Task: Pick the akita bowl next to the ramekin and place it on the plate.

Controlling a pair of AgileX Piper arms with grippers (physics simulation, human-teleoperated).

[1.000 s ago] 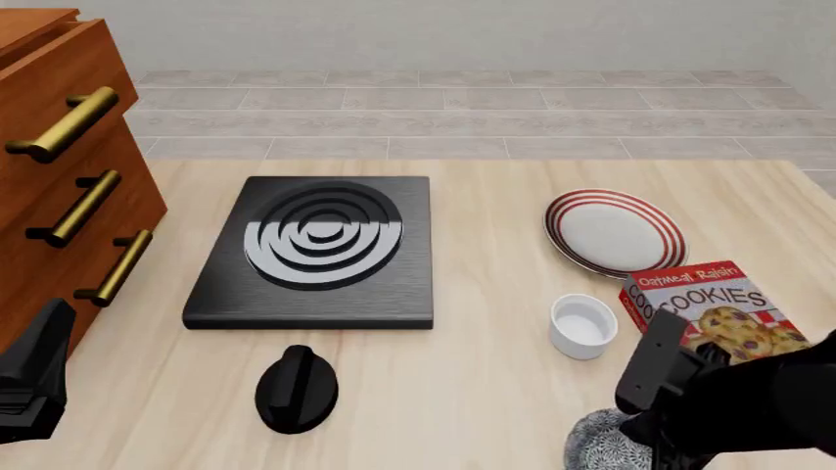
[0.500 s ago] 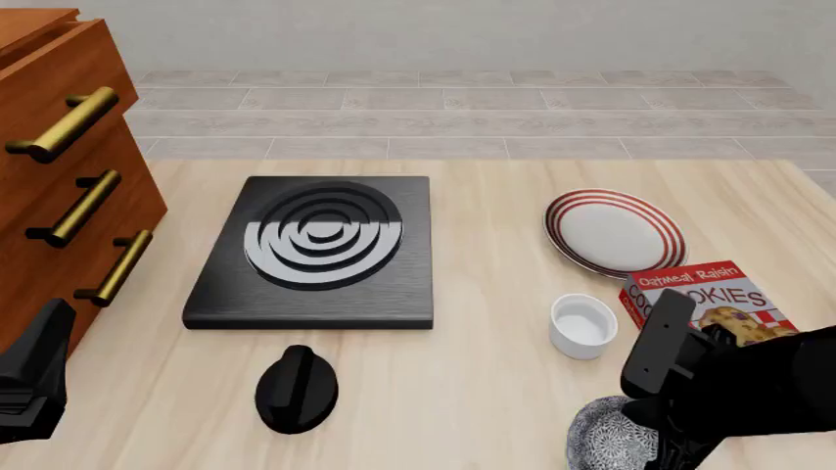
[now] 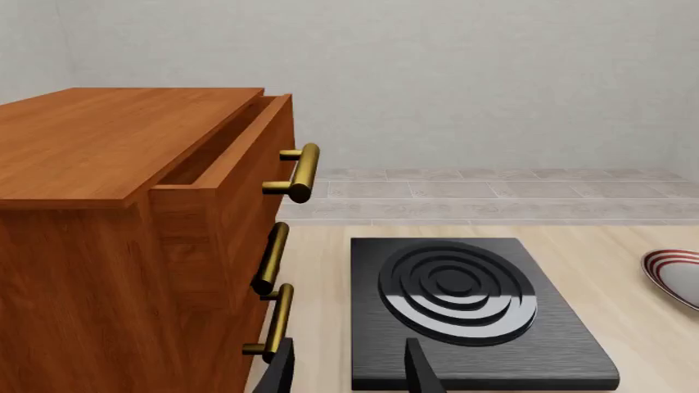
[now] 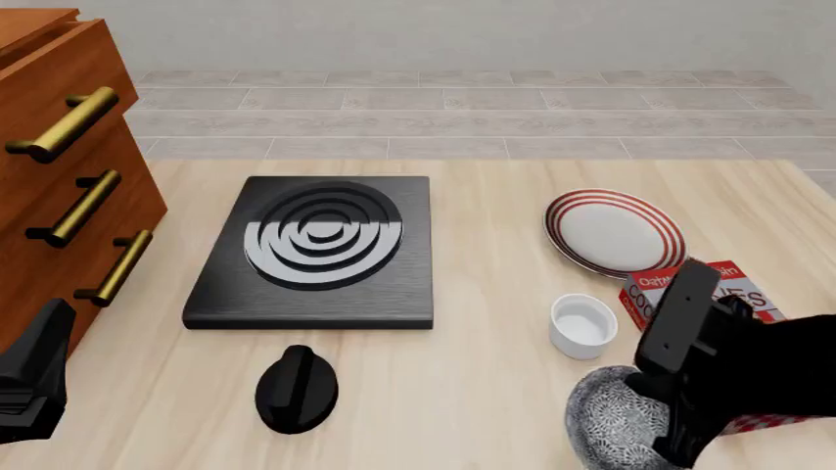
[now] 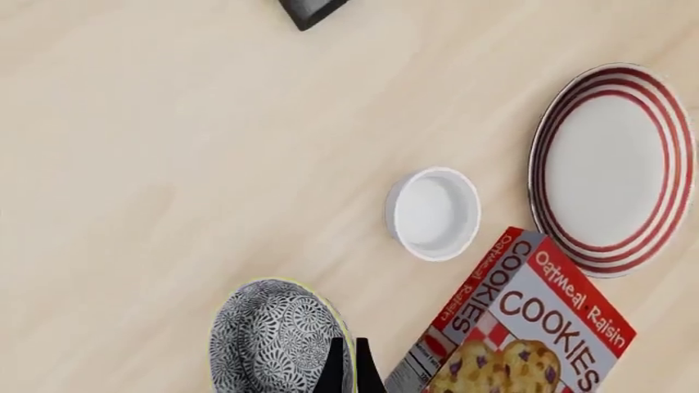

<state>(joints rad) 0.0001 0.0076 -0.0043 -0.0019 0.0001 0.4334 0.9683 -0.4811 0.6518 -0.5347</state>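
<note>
The right tool [image 5: 345,364] pinches the rim of the akita bowl [image 5: 275,336], near the ramekin [image 5: 434,213] on the tabletop [image 5: 164,147]. The rigid, probably slippery bowl suits this rim grip.

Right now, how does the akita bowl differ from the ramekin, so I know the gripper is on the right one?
The akita bowl is densely speckled black and white; the ramekin is plain glossy white. The bowl looks somewhat wider than the ramekin. The right gripper has its fingers closed on the bowl's rim, while the ramekin stands free on the table, untouched. The bowl lies farther from the plate than the ramekin does. Both are small, round and open-topped.
</note>
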